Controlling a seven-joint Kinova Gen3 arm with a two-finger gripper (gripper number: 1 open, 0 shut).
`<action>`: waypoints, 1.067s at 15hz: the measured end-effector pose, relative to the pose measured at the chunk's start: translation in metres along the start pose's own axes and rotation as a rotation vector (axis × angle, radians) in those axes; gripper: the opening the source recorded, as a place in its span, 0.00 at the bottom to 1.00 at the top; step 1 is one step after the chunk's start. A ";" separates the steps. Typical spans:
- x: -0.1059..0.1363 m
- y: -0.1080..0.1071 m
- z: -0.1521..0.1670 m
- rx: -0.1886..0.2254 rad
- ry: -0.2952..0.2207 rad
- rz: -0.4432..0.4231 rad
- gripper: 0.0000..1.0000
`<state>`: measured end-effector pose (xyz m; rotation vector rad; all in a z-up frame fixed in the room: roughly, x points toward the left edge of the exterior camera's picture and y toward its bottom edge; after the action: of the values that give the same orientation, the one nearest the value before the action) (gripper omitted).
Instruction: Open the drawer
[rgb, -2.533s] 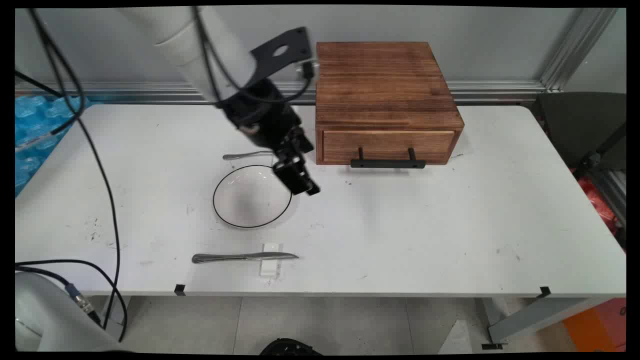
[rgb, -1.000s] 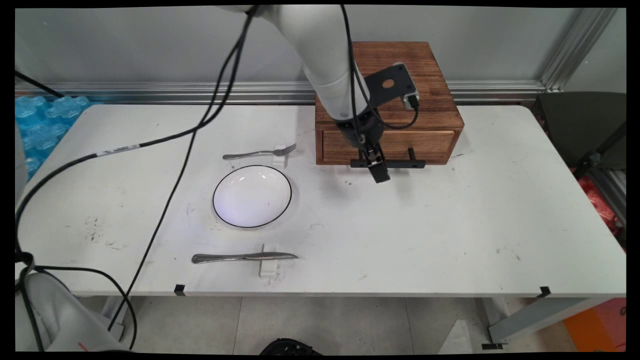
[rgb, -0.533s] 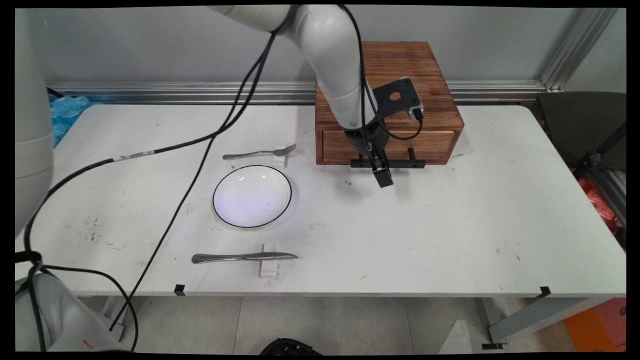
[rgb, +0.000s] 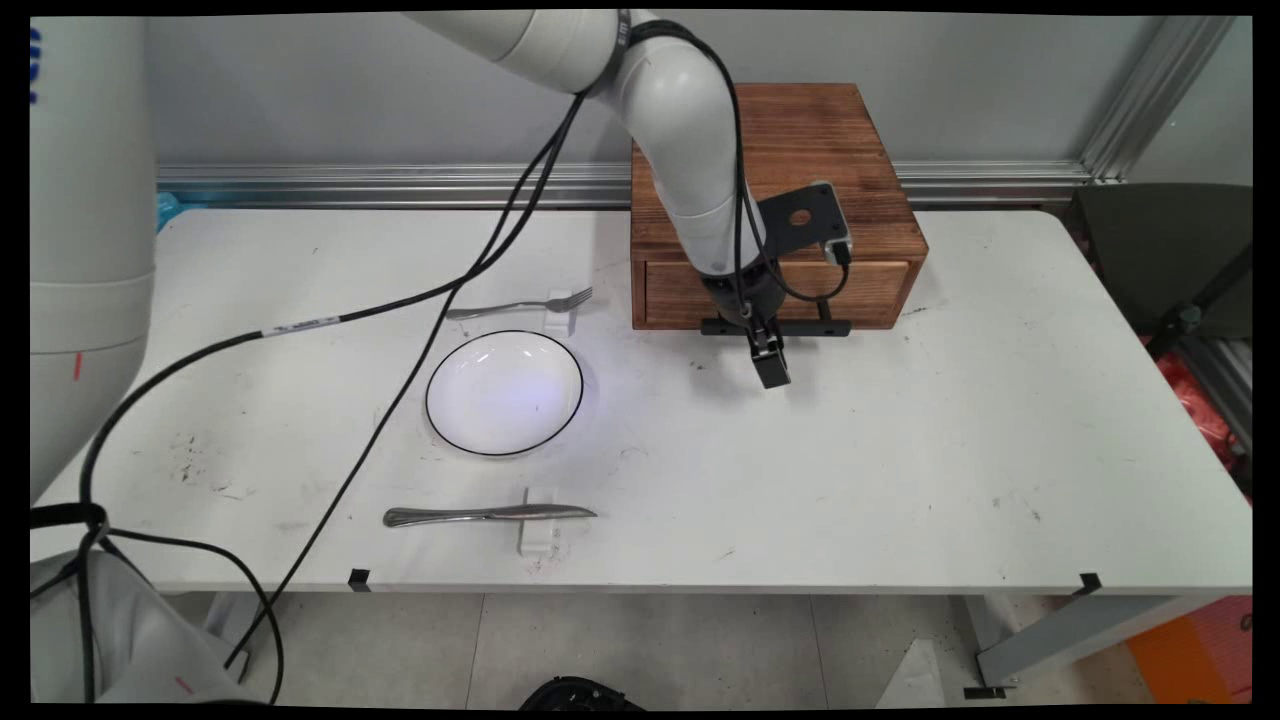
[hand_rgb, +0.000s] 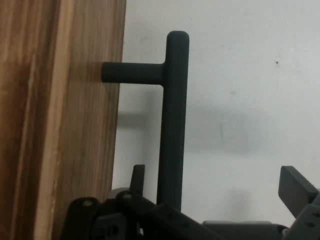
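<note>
Left of main view: silver fork (rgb: 520, 304) and silver table knife (rgb: 490, 515) each rest on small white block, raised for easier pickup; round white black-rimmed plate (rgb: 504, 392) between them. Centre: black two-finger gripper (rgb: 770, 362), fingers spread, straddles black bar handle (hand_rgb: 172, 120) of brown wooden drawer box (rgb: 775, 190); one finger (hand_rgb: 295, 187) on far side, not touching. No legible writing.

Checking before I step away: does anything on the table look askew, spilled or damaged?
Nothing stands out. The wooden drawer box sits square with its drawer shut, the black-rimmed white plate is bare, and the fork and knife lie flat on small white rests.
</note>
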<state>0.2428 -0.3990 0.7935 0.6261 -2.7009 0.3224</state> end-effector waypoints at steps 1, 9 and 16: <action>0.000 0.000 0.003 -0.003 -0.001 0.006 1.00; 0.002 0.002 0.015 -0.024 -0.006 0.038 1.00; 0.001 0.013 0.016 -0.044 -0.009 0.048 1.00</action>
<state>0.2320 -0.3927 0.7777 0.5521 -2.7267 0.2726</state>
